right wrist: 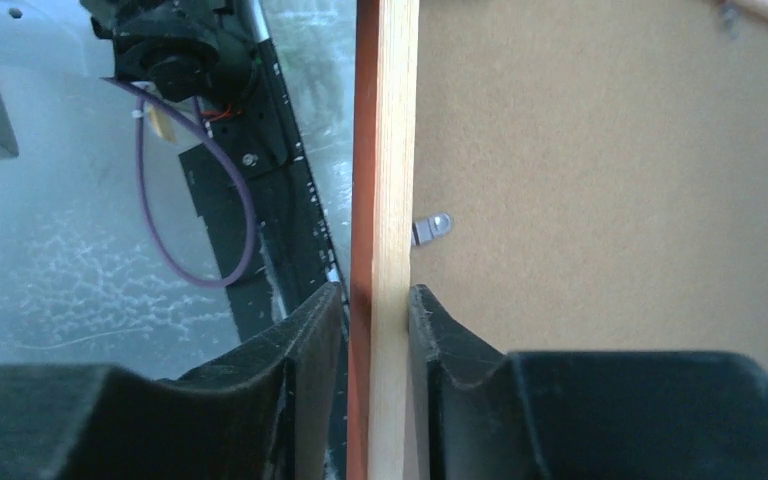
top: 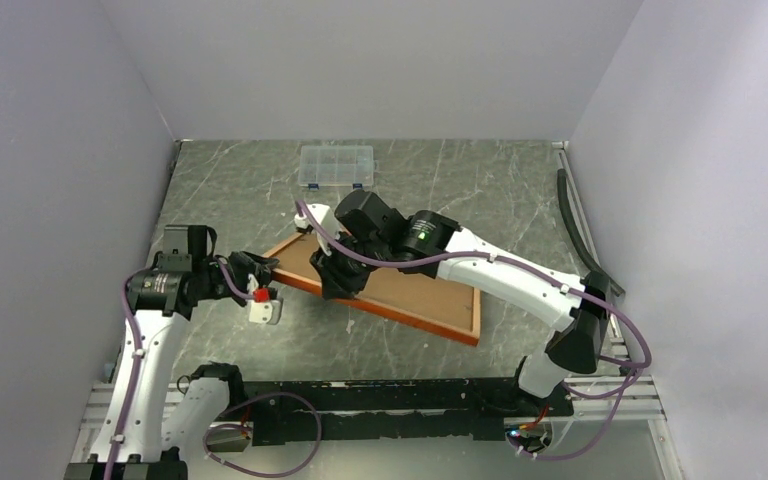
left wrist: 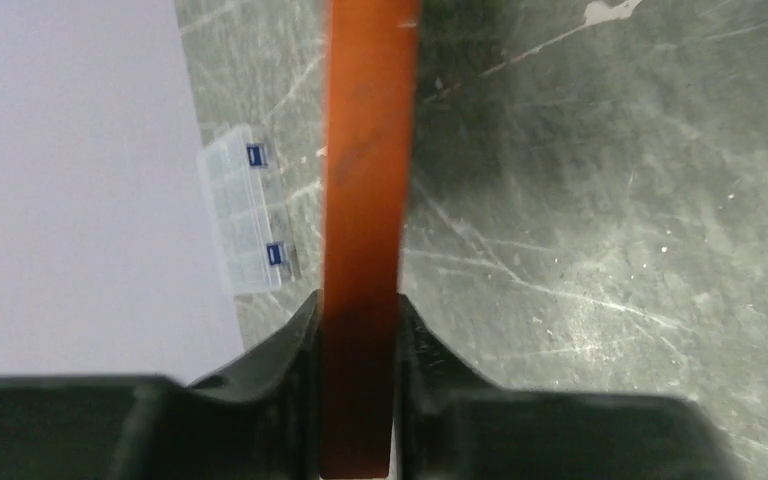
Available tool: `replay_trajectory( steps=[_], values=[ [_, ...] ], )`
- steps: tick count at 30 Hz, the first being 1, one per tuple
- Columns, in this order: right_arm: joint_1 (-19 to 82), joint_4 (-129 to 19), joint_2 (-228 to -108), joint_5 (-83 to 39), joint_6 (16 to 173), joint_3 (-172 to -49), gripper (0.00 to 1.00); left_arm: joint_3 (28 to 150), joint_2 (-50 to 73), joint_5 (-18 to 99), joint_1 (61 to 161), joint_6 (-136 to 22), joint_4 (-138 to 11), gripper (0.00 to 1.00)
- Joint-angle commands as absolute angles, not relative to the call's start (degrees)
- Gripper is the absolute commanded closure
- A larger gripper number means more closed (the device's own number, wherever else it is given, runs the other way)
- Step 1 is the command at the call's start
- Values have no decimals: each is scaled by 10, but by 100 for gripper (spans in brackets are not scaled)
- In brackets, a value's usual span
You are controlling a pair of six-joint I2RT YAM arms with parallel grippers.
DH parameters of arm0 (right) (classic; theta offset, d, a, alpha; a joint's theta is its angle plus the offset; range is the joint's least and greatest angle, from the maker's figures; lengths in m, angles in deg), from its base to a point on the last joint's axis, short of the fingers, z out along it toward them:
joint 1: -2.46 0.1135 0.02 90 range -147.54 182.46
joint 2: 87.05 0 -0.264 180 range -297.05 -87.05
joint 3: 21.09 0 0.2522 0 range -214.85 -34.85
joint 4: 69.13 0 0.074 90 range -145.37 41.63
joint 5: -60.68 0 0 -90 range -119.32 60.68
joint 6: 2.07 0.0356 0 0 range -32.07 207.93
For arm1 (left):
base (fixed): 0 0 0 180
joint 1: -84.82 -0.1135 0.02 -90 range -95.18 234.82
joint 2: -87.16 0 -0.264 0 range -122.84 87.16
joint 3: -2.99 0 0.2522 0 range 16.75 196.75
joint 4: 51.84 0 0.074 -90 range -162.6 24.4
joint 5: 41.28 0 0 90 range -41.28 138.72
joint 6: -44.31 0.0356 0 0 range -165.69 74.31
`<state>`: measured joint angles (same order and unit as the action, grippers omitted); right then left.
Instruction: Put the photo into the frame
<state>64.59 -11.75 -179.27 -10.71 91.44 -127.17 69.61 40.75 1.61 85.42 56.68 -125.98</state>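
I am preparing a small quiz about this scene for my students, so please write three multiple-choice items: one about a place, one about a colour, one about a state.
1. Where does the clear compartment box lie?
A. near the far wall, beyond the frame
B. under the frame
C. on the arms' base rail

2. What colour is the frame's border?
A. blue
B. red-orange
C. white

3. How do the left gripper and the right gripper stand?
A. both open, away from the frame
B. only one shut on it
C. both shut on the frame's border

Key: 1 A, the top view shows the box by the far wall. 2 B, the left wrist view shows the red-orange rail. 3 B, only in the left wrist view do the fingers press on both sides of the rail.
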Motion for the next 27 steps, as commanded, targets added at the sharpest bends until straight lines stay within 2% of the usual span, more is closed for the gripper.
replay_trajectory(
  steps=[1,8,12,22,27],
  values=[
    [650,-145,-1773,-104,910,-1308,64,752,396,-28,868,533,-1286,96],
    [645,-90,-1748,-164,839,-1319,46,775,390,-46,874,495,-1310,97],
    [644,-35,-1716,-210,760,-1310,32,798,370,-48,876,471,-1334,97],
    [644,-13,-1712,-318,685,-1277,29,834,340,-52,877,437,-1347,97],
    [645,-26,-1729,-366,671,-1272,37,846,327,-52,877,409,-1338,97]
  ],
)
